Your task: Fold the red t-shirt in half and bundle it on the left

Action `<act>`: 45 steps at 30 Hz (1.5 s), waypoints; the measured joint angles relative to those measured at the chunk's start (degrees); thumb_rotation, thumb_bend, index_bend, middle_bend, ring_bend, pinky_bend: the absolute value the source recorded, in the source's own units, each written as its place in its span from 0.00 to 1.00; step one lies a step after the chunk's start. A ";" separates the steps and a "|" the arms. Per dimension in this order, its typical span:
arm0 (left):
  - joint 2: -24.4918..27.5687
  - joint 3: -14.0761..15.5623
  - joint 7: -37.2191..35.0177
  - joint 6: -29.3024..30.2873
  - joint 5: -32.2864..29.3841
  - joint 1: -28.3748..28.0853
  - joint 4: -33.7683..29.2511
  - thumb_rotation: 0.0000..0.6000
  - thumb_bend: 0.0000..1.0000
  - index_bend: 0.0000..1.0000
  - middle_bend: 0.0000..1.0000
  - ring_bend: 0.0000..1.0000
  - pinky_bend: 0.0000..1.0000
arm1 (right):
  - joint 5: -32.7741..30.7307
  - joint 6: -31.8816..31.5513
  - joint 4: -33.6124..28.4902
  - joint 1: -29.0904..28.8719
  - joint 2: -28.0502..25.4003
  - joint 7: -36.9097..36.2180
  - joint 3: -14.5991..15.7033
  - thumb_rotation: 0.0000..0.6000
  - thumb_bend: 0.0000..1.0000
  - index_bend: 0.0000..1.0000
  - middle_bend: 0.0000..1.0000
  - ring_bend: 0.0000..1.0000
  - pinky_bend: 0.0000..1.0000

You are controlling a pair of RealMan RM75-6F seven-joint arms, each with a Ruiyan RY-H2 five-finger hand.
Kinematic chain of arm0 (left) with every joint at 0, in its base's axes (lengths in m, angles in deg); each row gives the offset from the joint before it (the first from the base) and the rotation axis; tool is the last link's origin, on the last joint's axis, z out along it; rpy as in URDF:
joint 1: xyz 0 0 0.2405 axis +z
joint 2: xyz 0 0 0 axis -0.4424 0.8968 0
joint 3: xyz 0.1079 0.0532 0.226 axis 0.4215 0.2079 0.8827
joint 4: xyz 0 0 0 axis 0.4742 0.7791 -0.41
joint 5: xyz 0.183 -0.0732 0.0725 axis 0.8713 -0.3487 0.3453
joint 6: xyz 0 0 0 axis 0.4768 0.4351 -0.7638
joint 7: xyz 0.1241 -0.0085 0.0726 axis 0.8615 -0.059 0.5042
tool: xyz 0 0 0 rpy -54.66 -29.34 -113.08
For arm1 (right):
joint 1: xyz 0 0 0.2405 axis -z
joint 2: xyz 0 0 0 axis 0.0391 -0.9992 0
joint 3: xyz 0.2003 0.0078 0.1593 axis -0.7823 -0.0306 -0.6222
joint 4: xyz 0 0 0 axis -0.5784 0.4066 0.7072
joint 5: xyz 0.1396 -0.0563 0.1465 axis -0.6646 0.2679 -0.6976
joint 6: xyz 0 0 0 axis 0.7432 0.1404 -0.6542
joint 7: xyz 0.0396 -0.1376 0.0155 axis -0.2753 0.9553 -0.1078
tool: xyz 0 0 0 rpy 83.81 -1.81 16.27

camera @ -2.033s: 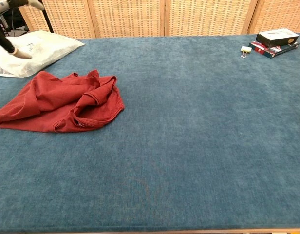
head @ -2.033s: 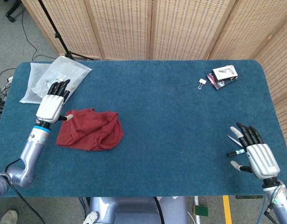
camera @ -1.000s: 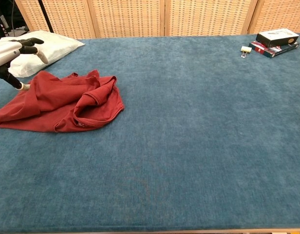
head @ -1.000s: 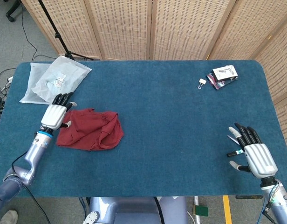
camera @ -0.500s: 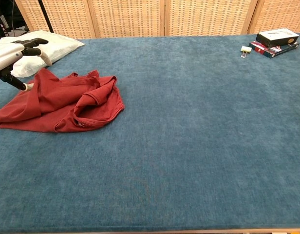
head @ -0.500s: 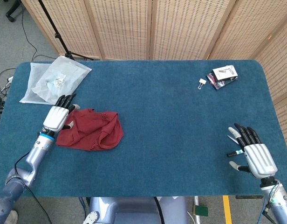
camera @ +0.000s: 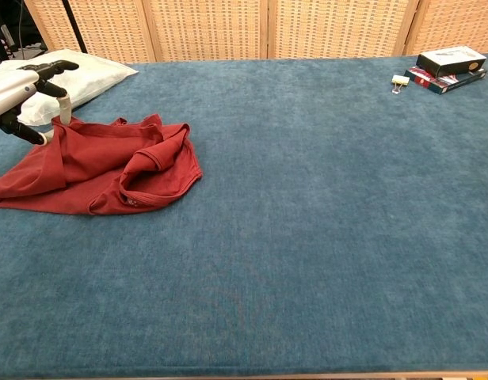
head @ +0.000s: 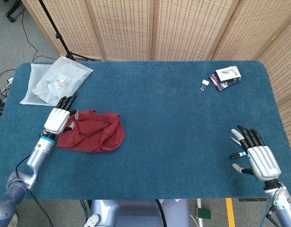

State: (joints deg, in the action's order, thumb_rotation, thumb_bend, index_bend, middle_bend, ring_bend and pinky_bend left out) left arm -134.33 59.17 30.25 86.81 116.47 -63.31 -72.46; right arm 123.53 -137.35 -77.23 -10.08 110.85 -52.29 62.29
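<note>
On your counter [head: 174,118], covered in blue cloth, you have:

One red t-shirt [head: 92,131], crumpled in a loose heap near the left edge, closer to the front edge than the back. It is not folded flat; ridges and a rolled hem show in the chest view.

One clear plastic bag [head: 53,81], lying flat at the back left corner, just behind the shirt's heap.

One small binder clip [head: 204,84] near the back right corner, with one small stack of two flat boxes [head: 226,76] just beside it.

Two hands:

Your left hand [head: 59,117] sits at the shirt's left back edge. In the chest view its thumb and a finger touch the cloth there; you cannot tell whether they actually pinch it.

Your right hand [head: 257,156] hovers near the front right corner, palm down, fingers spread apart, holding nothing, well apart from every item.
</note>
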 measured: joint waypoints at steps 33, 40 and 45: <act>3.51 4.44 7.25 17.40 8.87 0.15 -8.78 1.00 0.44 0.70 0.00 0.00 0.00 | 0.34 -0.12 -0.42 0.13 -0.19 0.26 0.26 1.00 0.00 0.00 0.00 0.00 0.00; 4.22 7.00 12.84 21.25 12.41 0.39 -9.18 1.00 0.43 0.70 0.00 0.00 0.00 | 0.44 0.00 -0.44 0.08 -0.13 0.44 0.33 1.00 0.00 0.00 0.00 0.00 0.00; 4.62 8.96 17.61 22.81 15.12 0.27 -7.80 1.00 0.41 0.70 0.00 0.00 0.00 | 0.77 0.27 -0.48 -0.02 0.15 1.24 0.59 1.00 0.00 0.00 0.00 0.00 0.00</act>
State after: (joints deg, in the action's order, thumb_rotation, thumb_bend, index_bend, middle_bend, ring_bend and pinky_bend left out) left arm -129.71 68.13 47.86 109.63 131.59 -63.04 -80.25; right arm 124.30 -137.08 -77.71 -10.09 111.00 -51.05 62.87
